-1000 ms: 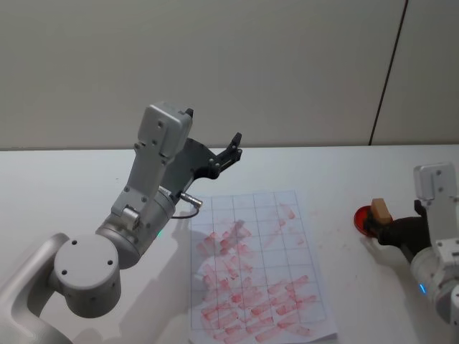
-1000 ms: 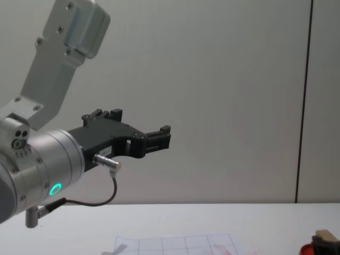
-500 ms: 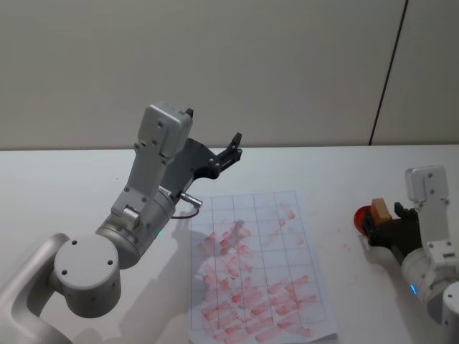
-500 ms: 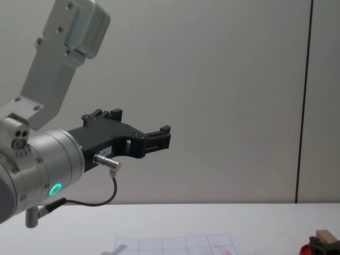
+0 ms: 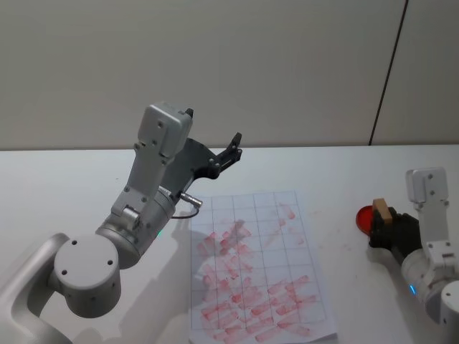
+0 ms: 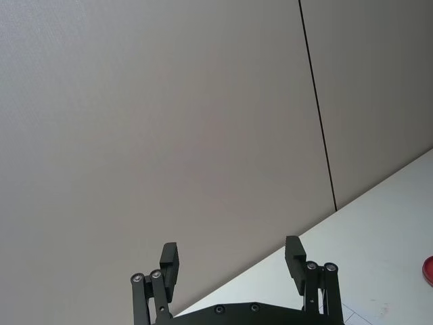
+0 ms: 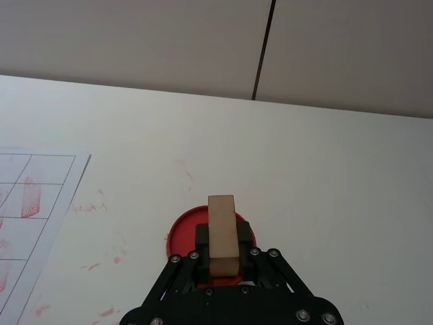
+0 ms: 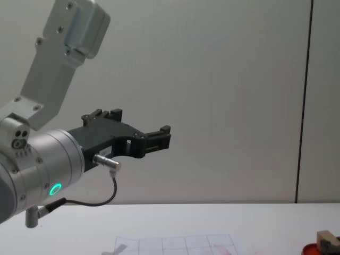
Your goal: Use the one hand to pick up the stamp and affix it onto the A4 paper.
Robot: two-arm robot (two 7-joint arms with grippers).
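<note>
The stamp (image 7: 222, 233), a light tan wooden block, stands upright between the black fingers of my right gripper (image 7: 222, 242), which is shut on it. It is at the table's right side (image 5: 380, 211), over the right side of the flat red ink pad (image 7: 181, 233); I cannot tell whether it touches the pad. In the chest view the stamp (image 8: 325, 240) shows at the bottom right corner. The A4 paper (image 5: 254, 265), gridded and covered in reddish marks, lies mid-table, left of the pad. My left gripper (image 5: 233, 147) is open, raised high above the paper's far left corner.
The red ink pad (image 5: 365, 215) sits a hand's width right of the paper. Faint red smudges (image 7: 101, 254) mark the white table between paper and pad. The big left arm (image 5: 147, 193) hangs over the table left of the paper. A wall stands behind.
My right wrist has shifted a little, drawing the stamp at most slightly to the right, so more of the red pad shows. The left arm has not moved.
</note>
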